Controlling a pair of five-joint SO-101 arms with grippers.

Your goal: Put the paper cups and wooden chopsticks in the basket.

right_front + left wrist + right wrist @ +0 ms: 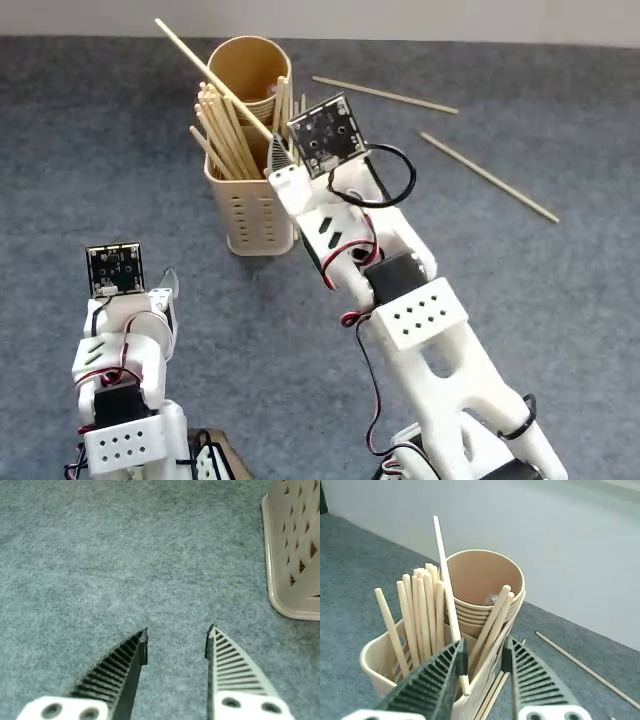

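Right gripper (484,655) sits right over the basket (255,215), jaws just slightly apart with one long chopstick (445,580) slanting up between them, not really pinched. Paper cups (485,575) and a bunch of chopsticks (222,135) stand inside the basket. Two more chopsticks (385,95) lie on the carpet (100,150) beyond it, and the left gripper (177,640) hangs over carpet beside the basket, jaws fairly open.

The left arm (125,350) and the right arm (440,370) are made of chunky white plastic. Each has a small black square board (328,135) near its end. Each also has a white plate (420,312) with rows of little round holes. Thin red and black wires (352,250) run along them. A black cable (405,170) makes a loop on the right arm. The jaws are pointed and ribbed, and the left pair has one black side and one pale side.
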